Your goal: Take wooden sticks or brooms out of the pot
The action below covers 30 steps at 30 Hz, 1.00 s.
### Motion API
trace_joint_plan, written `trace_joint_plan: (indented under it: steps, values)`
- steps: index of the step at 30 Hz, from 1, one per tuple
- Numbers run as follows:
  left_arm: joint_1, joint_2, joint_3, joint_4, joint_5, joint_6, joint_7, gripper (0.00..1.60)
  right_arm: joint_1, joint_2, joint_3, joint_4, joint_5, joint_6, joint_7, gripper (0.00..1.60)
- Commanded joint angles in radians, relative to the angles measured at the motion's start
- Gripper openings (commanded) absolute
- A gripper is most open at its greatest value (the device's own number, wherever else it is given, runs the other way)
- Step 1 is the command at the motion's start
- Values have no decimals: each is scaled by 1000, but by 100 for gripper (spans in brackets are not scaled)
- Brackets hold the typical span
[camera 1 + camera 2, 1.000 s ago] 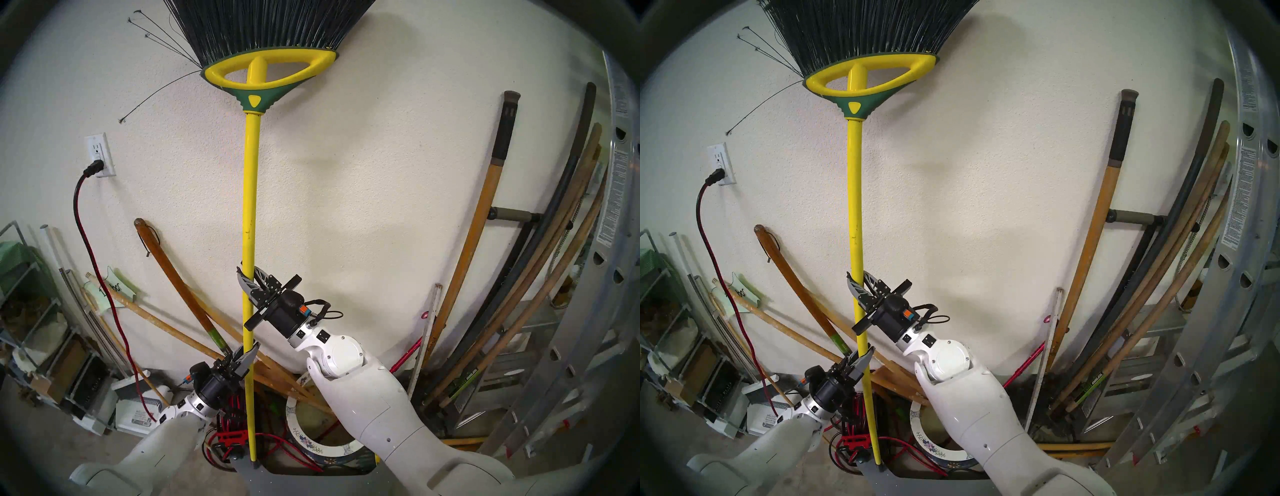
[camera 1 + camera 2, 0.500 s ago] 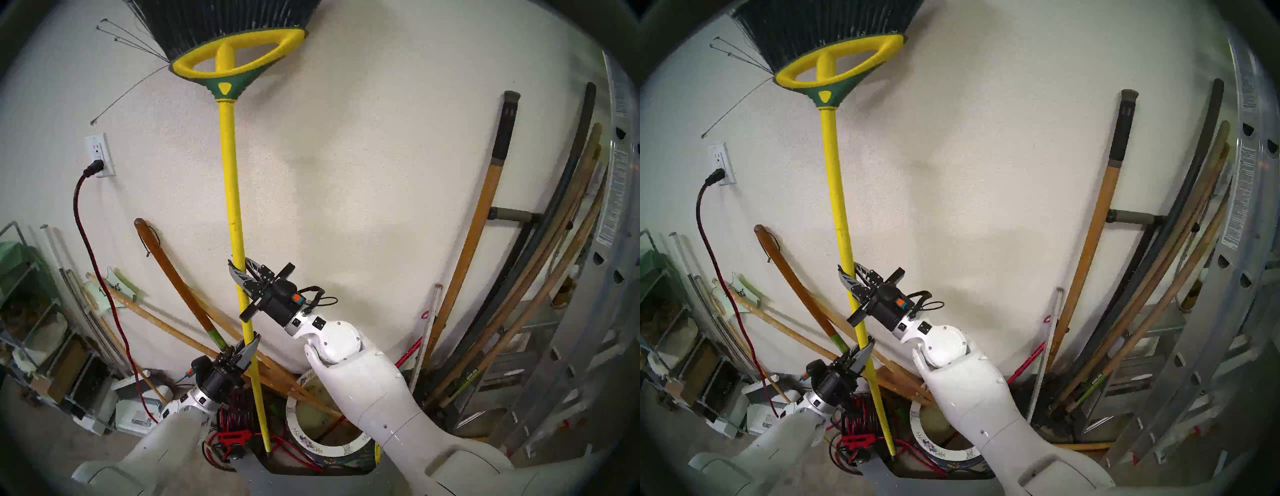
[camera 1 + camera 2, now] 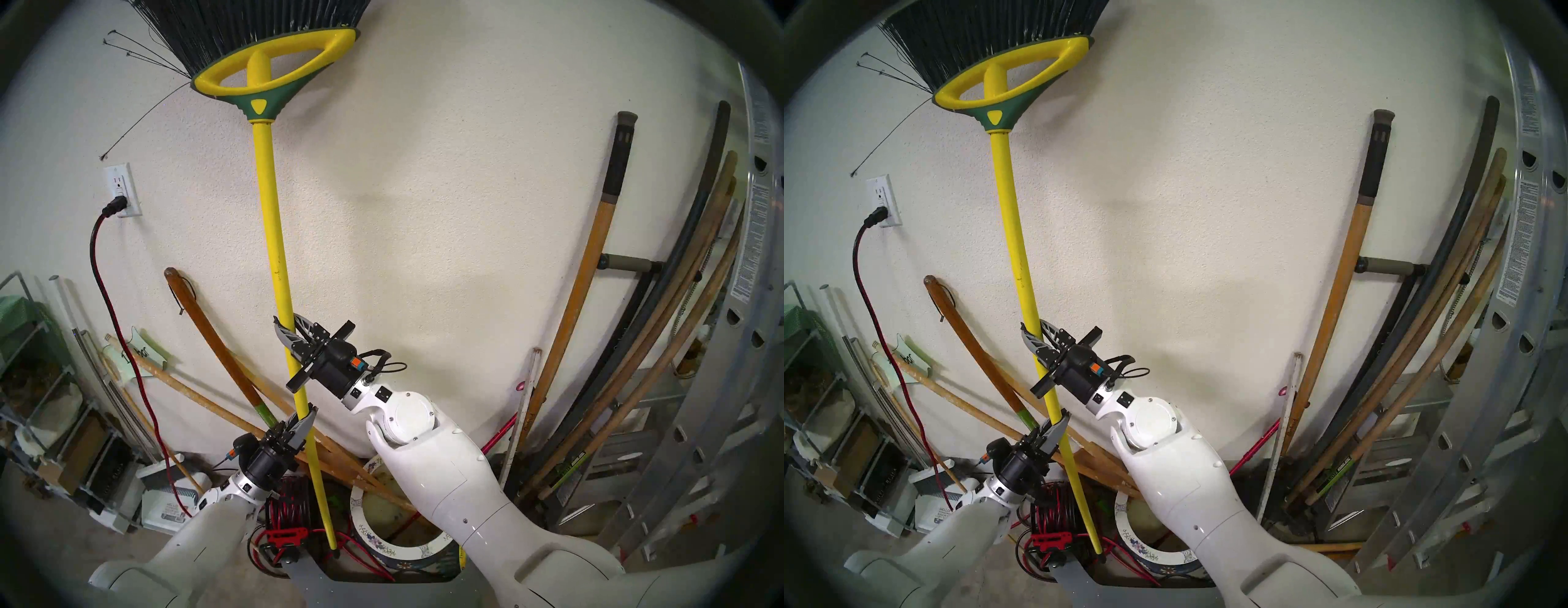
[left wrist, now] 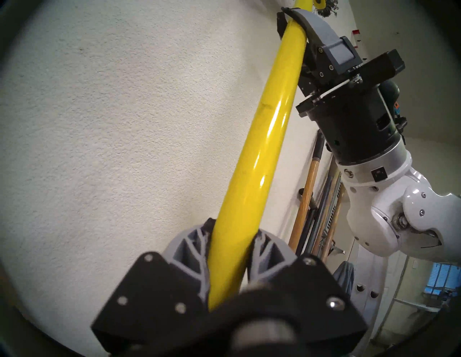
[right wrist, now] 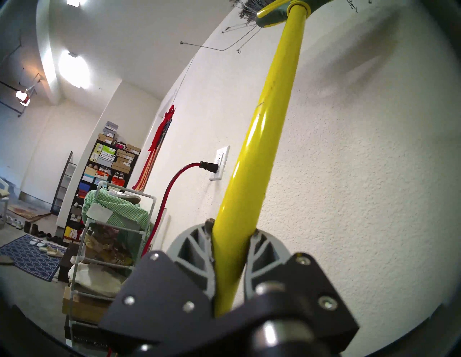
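The broom [image 3: 271, 204] has a yellow pole, a yellow-and-green head and dark bristles pointing up. It leans top-left, its lower tip [image 3: 335, 552] hanging between the red cable reel and the pot [image 3: 360, 533]. My right gripper [image 3: 288, 329] is shut on the pole at mid height, as the right wrist view [image 5: 233, 234] shows. My left gripper [image 3: 309, 414] is shut on the pole lower down, as the left wrist view [image 4: 232, 229] shows. Several tan wooden poles [image 3: 203, 403] lean out of the pot to the left, partly behind my arms.
A red-and-black cable reel [image 3: 290, 505] stands left of the pot. A red cord [image 3: 104, 288] runs to a wall outlet. Long tool handles [image 3: 585, 297] and an aluminium ladder [image 3: 721, 382] lean at the right. Shelves [image 3: 38, 382] with clutter stand at the left.
The broom has tilted: its head swung left and its lower tip swung right toward the pot. Both grippers stayed shut on the pole; the right one moved left and slightly up.
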Motion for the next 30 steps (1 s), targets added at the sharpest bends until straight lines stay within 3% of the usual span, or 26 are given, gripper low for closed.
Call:
trace_joint_plan:
  steps: [1, 10, 30]
  values:
    - [-39, -19, 4, 86, -10, -3, -80, 0, -17, 2, 10, -38, 6, -44, -11, 0]
    - [-35, -38, 11, 96, -7, 1, -75, 0, -33, 5, 11, -48, 6, -47, -5, 0]
    - [-68, -72, -1, 238, -27, 22, -90, 0, -32, 20, -90, 10, 11, -31, -68, 0]
